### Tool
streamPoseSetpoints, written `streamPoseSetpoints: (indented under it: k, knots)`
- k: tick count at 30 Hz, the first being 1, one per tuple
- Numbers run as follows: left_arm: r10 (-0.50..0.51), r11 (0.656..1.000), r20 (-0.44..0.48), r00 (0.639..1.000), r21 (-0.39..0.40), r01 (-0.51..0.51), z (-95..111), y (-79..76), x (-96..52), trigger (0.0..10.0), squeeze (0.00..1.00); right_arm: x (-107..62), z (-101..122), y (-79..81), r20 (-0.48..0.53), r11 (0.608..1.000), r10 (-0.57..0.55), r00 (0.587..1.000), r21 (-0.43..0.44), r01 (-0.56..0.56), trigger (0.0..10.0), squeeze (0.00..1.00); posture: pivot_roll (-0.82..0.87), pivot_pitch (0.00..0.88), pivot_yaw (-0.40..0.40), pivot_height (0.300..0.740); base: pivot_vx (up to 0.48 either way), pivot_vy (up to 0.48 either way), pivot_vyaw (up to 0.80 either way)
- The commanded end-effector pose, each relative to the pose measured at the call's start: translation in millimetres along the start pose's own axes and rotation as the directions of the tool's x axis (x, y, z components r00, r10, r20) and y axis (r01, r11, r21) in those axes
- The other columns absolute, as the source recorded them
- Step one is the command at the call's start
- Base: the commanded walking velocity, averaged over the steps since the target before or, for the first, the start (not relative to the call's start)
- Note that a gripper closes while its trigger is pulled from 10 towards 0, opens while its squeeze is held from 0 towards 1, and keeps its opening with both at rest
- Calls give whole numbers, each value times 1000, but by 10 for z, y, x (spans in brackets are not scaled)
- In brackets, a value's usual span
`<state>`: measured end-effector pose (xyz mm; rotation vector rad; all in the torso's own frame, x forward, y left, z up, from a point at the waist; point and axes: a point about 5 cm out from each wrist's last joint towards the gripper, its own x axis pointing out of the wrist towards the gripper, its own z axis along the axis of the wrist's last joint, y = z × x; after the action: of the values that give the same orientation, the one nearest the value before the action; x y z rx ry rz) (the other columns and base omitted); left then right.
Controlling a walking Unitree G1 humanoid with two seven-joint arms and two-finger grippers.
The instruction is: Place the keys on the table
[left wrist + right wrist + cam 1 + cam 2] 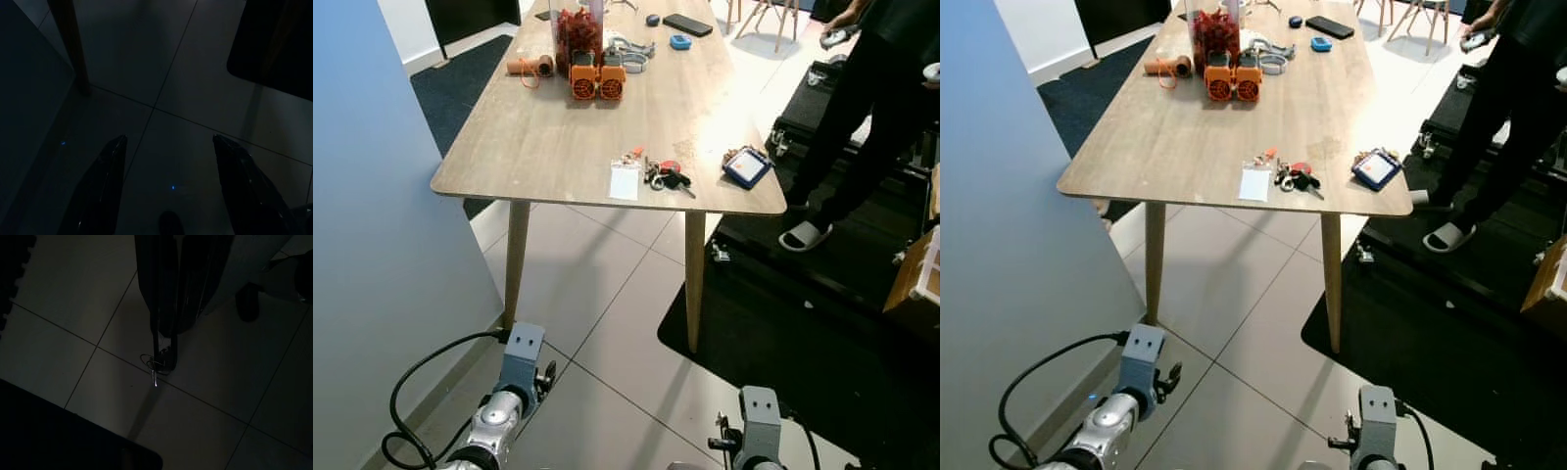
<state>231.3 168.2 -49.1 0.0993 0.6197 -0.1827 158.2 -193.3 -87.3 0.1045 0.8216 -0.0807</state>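
In the dim right wrist view my right gripper point(165, 345) hangs over the tiled floor, shut on a small key ring with a key point(153, 366) dangling from the fingertips. The right arm point(759, 423) is low in front of me, short of the wooden table point(548, 147). Beside it, the left arm point(514, 377) also hangs low. My left gripper point(168, 142) is open over the floor, nothing between its fingers. Another bunch of keys with a black fob point(666, 178) lies near the table's front edge beside a white card point(625, 182).
A blue case point(747, 166), orange parts point(597, 81), a jar of red pieces point(576, 34) and a phone point(687, 24) lie on the table. A person point(871, 98) stands on the black mat point(773, 333) at the right. A blue-grey wall point(382, 245) runs along my left.
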Motion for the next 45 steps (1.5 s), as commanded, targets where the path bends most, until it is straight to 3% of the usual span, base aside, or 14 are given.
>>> streamPoseSetpoints:
  k: [1, 21, 45]
  knots:
    - [3, 1000, -9, 1000, -4, -3, -34, 8, -15, 10000, 0, -15, -42, -36, -23, 1000, -9, 1000, -7, 9, 10000, 0, 29, 53, -16, 740, 0, 0, 0]
    - [2, 1000, -2, 1000, -11, -2, -17, -10, -6, 10000, 0, -3, -22, -13, -19, 1000, -5, 1000, -5, 5, 10000, 0, 36, 72, -23, 740, 0, 0, 0]
    - [4, 1000, 0, 1000, -12, -4, 12, -10, 9, 10000, 0, 6, 1, -10, -13, 1000, -5, 1000, -4, 5, 10000, 0, 36, 69, -21, 740, 251, 0, 0]
